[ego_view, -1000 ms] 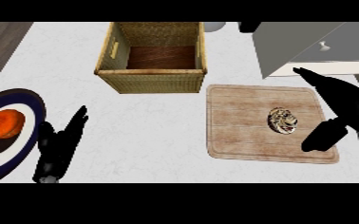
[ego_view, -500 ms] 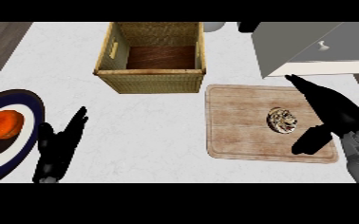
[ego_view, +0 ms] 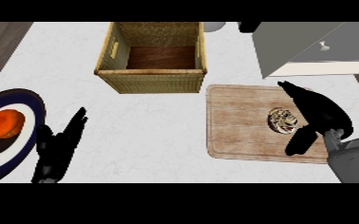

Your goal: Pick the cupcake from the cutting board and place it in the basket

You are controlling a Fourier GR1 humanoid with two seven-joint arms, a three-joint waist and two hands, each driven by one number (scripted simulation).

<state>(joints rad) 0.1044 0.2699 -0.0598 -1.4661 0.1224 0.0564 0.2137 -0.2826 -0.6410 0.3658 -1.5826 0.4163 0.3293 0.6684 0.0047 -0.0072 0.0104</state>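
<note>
Bright, even light; faint shadows

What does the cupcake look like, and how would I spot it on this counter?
Find the wooden cutting board on the right side of the white counter, below and right of the woven basket. Near the board's right edge sits the cupcake, small and round, with a brown and cream swirled top. It is the only thing on the board, with the right hand open beside it.
</note>
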